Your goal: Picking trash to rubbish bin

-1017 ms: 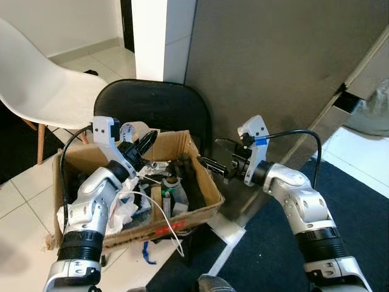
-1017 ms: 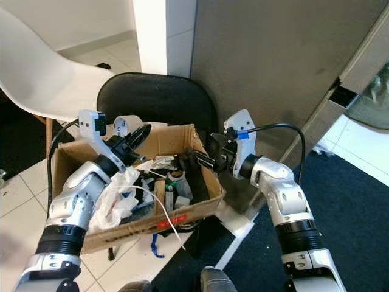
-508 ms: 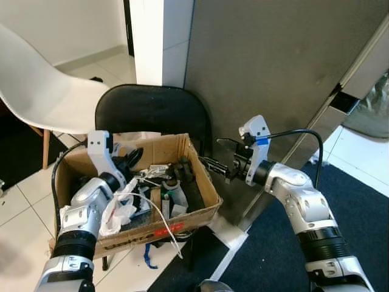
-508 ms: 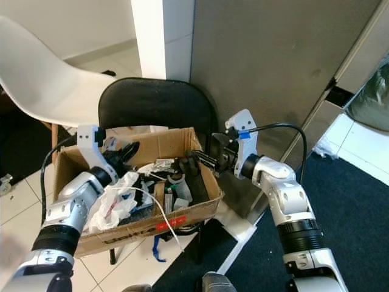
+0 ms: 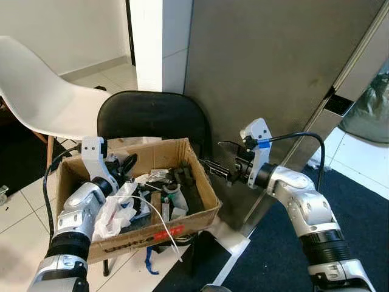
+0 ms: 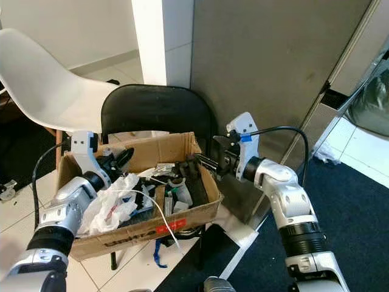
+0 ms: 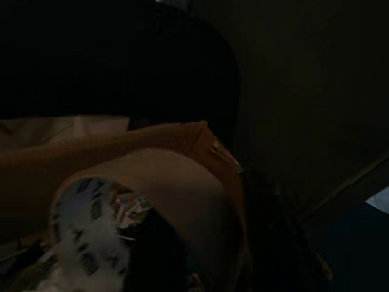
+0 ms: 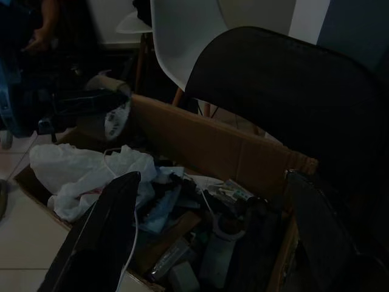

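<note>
An open cardboard box full of trash rests on a black chair. Inside lie a crumpled white plastic bag, a white cable, dark scraps and a small bottle. My left gripper hovers over the box's back left corner, shut on an empty cardboard tape roll, which also appears close up and dim in the left wrist view. My right gripper hangs just outside the box's right wall, open, with nothing between its two fingers.
A white shell chair stands behind on the left. A grey wall panel rises right behind the box and my right arm. Dark carpet lies at the right, white tiles at the left. A grey-green bag sits far right.
My left gripper has dropped from above the box's back edge down to its back left corner. The camera has risen a little. The right gripper has hardly moved.
</note>
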`<state>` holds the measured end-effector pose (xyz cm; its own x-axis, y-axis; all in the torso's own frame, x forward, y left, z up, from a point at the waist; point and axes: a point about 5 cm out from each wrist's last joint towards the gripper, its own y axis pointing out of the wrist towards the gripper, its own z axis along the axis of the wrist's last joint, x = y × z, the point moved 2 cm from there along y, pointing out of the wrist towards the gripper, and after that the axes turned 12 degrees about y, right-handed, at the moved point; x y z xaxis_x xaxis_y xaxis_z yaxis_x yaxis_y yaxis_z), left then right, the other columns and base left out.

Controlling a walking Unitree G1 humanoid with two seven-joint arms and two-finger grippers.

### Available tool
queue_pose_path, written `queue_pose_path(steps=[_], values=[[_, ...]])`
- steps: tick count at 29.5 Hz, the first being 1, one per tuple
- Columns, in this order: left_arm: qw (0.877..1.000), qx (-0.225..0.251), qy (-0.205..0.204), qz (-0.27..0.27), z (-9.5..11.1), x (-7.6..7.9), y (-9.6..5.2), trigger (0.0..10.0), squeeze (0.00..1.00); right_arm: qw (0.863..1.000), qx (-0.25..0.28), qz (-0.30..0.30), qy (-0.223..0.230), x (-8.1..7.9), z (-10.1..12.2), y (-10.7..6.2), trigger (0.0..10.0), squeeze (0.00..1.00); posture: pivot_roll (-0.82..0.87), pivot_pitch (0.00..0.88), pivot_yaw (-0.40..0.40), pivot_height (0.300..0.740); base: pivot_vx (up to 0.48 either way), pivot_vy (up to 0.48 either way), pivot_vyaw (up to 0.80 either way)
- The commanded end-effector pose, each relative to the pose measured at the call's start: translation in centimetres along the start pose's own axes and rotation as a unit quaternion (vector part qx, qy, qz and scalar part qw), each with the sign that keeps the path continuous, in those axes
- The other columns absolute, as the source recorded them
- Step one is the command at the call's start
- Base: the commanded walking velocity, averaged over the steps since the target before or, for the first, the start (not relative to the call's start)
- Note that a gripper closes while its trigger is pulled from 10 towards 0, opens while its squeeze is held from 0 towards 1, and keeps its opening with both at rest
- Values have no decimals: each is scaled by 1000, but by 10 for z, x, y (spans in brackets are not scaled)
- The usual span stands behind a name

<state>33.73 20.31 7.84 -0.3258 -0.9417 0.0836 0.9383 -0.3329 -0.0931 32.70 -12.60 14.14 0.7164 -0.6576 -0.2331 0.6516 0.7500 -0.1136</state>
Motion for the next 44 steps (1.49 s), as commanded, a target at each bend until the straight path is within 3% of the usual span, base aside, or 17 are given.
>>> queue_pose_path(steps=[1, 9, 13, 14, 18, 19, 20, 22, 30, 32, 33, 36, 39, 40, 43, 44], values=[[1000, -5, 8, 8, -1, -7, -2, 10000, 1000, 1000, -2, 0, -6, 0, -1, -2, 10000, 0, -44, 0, -58, 740, 0, 0, 0], [998, -10, 43, 42, 4, -22, -4, 10000, 1000, 1000, -1, 1, -7, 0, 0, -2, 10000, 0, -44, 0, -59, 740, 0, 0, 0], [990, -76, 69, 93, -7, -37, -7, 10000, 1000, 1000, -2, 1, -8, 1, 0, -2, 10000, 0, -46, 0, -57, 740, 0, 0, 0], [982, -123, 44, 134, -19, -48, -13, 10000, 0, 1000, -2, 1, -8, 1, 0, -2, 10000, 0, -46, 0, -57, 740, 0, 0, 0], [978, -132, 6, 163, -22, -55, -16, 10000, 0, 1000, -2, 1, -8, 1, 0, -3, 10000, 0, -46, 0, -57, 740, 0, 0, 0], [976, -127, -24, 175, -23, -58, -17, 10000, 0, 1000, -2, 1, -8, 1, 0, -3, 10000, 0, -46, 0, -57, 740, 0, 0, 0], [970, -117, -92, 194, -24, -63, -20, 10000, 0, 1000, -2, 1, -8, 1, 0, -3, 10000, 0, -46, 0, -57, 740, 0, 0, 0], [962, -117, -141, 202, -27, -65, -22, 10000, 0, 1000, -2, 1, -8, 1, 0, -3, 10000, 0, -46, 0, -57, 740, 0, 0, 0], [957, -122, -151, 216, -27, -71, -26, 10000, 0, 1000, -2, 1, -8, 1, 1, -3, 10000, 0, -48, 0, -60, 740, 0, 0, 0], [970, -74, -140, 184, -9, -68, -16, 10000, 0, 1000, -2, 1, -8, 1, 0, -3, 10000, 0, -47, 0, -62, 740, 0, 0, 0], [989, 5, -114, 98, 20, -49, -3, 10000, 0, 1000, -2, 1, -7, 1, 0, -3, 10000, 0, -47, 0, -64, 740, 0, 0, 0], [994, 79, -76, -23, 49, -14, 5, 10000, 0, 1000, -2, 1, -6, 2, 0, -4, 10000, 0, -47, 0, -64, 740, 0, 0, 0], [993, 87, -66, -48, 54, -3, 7, 10000, 0, 1000, -1, 2, -6, 2, 0, -4, 10000, 0, -45, 0, -63, 740, 0, 0, 0], [991, 101, -47, -74, 61, 10, 10, 10000, 0, 1000, 1, 1, -4, 2, 0, -4, 10000, 0, -45, 0, -64, 740, 0, 0, 0], [988, 114, -37, -92, 68, 23, 14, 10000, 0, 1000, 4, 1, -3, 2, 0, -3, 10000, 0, -44, 0, -63, 740, 0, 0, 0], [986, 125, -17, -112, 74, 41, 20, 10000, 0, 1000, 9, -1, -2, 2, 1, -4, 10000, 0, -44, 0, -62, 740, 0, 0, 0]])
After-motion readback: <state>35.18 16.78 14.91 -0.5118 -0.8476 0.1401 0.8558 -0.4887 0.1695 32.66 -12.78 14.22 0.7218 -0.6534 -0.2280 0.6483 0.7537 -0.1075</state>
